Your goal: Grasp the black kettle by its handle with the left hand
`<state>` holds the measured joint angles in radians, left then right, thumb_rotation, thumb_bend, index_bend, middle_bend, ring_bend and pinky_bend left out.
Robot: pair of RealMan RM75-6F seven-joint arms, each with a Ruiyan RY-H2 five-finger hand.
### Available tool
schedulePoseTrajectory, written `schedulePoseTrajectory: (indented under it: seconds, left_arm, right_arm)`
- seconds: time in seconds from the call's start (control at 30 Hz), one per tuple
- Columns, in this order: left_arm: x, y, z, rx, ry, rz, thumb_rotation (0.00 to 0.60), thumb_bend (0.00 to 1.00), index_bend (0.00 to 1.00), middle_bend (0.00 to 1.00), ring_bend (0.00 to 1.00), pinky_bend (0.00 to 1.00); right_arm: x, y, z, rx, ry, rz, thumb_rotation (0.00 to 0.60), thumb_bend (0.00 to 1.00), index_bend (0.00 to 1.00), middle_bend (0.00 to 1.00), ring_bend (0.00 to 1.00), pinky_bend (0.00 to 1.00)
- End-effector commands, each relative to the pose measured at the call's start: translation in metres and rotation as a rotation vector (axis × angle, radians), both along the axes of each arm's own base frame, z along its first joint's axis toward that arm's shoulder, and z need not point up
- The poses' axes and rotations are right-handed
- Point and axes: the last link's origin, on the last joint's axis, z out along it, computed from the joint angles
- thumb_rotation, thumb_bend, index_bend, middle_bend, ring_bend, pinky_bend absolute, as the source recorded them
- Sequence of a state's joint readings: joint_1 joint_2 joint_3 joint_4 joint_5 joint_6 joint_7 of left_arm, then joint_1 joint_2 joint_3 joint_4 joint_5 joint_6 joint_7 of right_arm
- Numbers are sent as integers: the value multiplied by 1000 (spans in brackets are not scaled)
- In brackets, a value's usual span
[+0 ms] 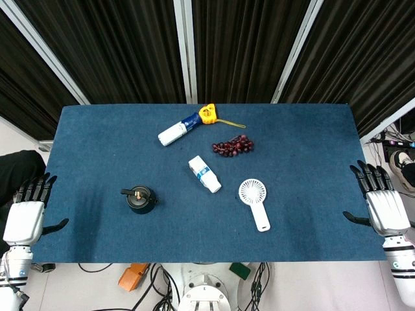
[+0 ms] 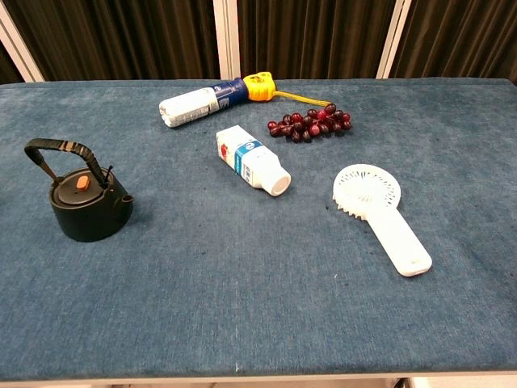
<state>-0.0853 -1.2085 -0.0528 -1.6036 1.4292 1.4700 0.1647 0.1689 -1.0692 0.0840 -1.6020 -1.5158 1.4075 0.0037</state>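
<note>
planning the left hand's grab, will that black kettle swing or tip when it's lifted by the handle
The black kettle looks squat and wide-based, so it probably sits stably under a light touch. Its handle arches high above the lid and leans to one side, so it may be hinged: the body could swing under the fingers. It looks like metal, likely heavy for its size.

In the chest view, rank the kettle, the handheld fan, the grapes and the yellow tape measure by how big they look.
1. Kettle and handheld fan: look about alike; both sit nearer the camera, so I won't split them.
2. Grapes: clearly smaller, though farther back.
3. Yellow tape measure: smallest, and farthest back.
</note>
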Motion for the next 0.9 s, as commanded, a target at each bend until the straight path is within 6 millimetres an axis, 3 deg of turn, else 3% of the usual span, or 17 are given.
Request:
schedulePoseTrajectory:
  seconds: [0.03,0.17,0.4,0.6,0.9]
  left_arm:
    - [1,2,-1,-3,-2,-4,600,124,0,0,0,0]
    - [9,11,0,-5,8,-39,600,124,1,27,0,0]
    - [57,49,-11,-103,3,-229,600,143,145,167,77,0]
    - [96,81,-32,-230,48,-306,600,145,205,251,179,0]
    - [131,87,-62,-357,119,-273,600,145,219,286,223,0]
  right_arm:
    - [0,0,1,-4,-2,0,600,0,0,28,0,0]
    - [0,1,7,-27,0,3,600,0,0,28,0,0]
    - [2,6,26,-83,13,27,600,0,0,28,0,0]
    - [1,12,37,-106,13,34,600,0,0,28,0,0]
    - [-5,14,40,-102,4,20,600,0,0,28,0,0]
